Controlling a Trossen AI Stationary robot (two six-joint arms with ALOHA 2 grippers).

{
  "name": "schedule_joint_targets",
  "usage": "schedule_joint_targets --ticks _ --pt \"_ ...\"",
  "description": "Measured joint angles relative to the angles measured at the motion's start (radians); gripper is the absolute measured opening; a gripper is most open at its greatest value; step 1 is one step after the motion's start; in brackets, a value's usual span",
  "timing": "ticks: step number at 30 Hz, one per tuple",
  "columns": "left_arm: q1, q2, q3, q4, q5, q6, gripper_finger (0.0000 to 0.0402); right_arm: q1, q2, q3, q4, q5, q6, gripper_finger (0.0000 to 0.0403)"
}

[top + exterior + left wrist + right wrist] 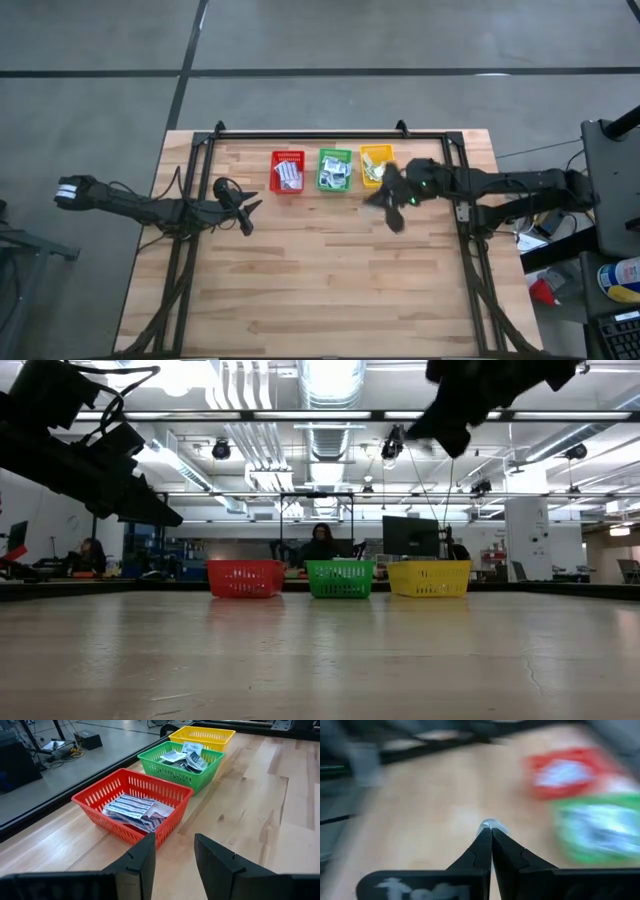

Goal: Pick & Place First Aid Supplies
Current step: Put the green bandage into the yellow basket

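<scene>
Nearest the left wrist camera: left gripper, two dark fingers spread apart with bare wood showing between, nothing held, nothing touched. Hovering over the table just short of the red basket. In the high view, left gripper beside and slightly nearer than that basket, on its left.

Inside the red basket, a heap of blue-striped white packets. In the green basket next to it, small white-blue packets piled loosely. In the yellow basket beyond, contents hard to make out from this view; from above, pale strips lying in it.

Right gripper raised above the table near the yellow basket's front corner. Fingers pressed together, tips meeting; a small pale glint at the tips, too blurred to name. Clear of the baskets and the wood.

Beyond the table, a person seated behind the green basket.
</scene>
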Motion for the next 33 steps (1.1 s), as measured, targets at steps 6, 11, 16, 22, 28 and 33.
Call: schedule_joint_targets --ticks 6,11,16,22,28,33 --pt "0.0 0.0 0.0 0.004 -0.011 0.001 0.0133 -0.163 0.037 0.048 -0.125 0.346 -0.107 0.0008" --pt "0.0 0.0 0.0 0.011 -0.013 0.022 0.0133 -0.33 0.136 0.132 -0.251 0.327 -0.133 0.0008" --pt "0.0 0.0 0.0 0.011 -0.037 0.024 0.0133 -0.437 0.3 0.217 -0.385 0.266 -0.162 0.0008" --pt "0.0 0.0 0.0 0.021 -0.043 0.026 0.0133 -0.479 0.45 0.284 -0.386 0.256 -0.247 0.0008" --pt "0.0 -0.002 0.0 0.033 -0.121 0.028 0.0133 -0.487 0.523 0.332 -0.386 0.176 -0.334 0.0008" --pt "0.0 -0.002 0.0 0.034 -0.168 0.029 0.0133 -0.504 0.583 0.357 -0.391 0.132 -0.323 0.0008"
